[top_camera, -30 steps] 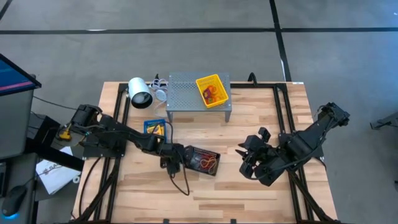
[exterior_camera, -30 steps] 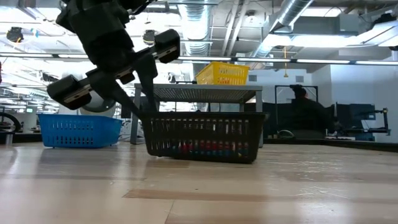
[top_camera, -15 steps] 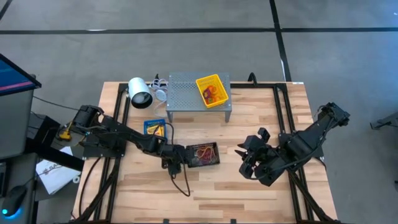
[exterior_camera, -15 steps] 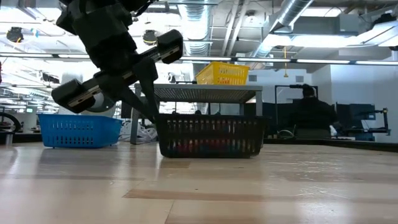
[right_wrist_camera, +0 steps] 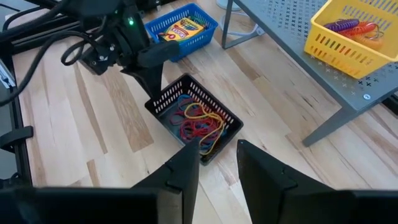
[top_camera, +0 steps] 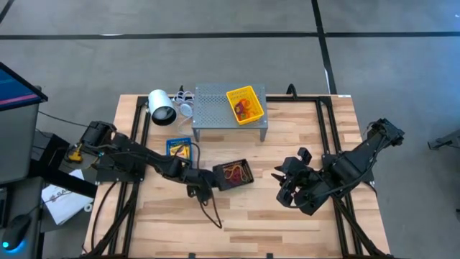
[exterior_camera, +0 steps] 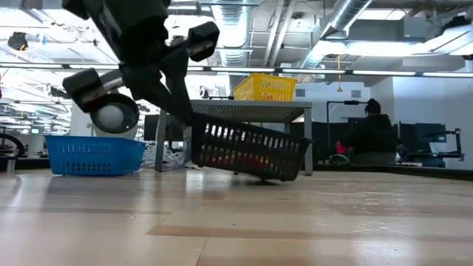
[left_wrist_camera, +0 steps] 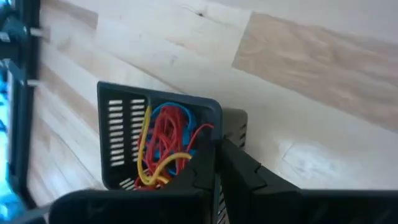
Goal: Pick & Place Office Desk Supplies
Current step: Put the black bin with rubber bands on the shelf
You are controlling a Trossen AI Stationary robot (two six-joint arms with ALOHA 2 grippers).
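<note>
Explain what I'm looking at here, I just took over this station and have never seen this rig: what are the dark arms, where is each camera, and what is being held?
These are two dark robot arms at a wooden table. One camera looks straight down, one sits at table height, and one rides on each wrist.

The left gripper is shut on the rim of a small black slotted plastic bin holding tangled red, yellow and blue rubber-band loops; the low view shows the bin tilted, one end lifted.

The right gripper waits, open and empty, to the bin's right.

Farther back stands a grey perforated metal shelf carrying a yellow plastic bin. A blue plastic bin holds a crayon box.
</note>
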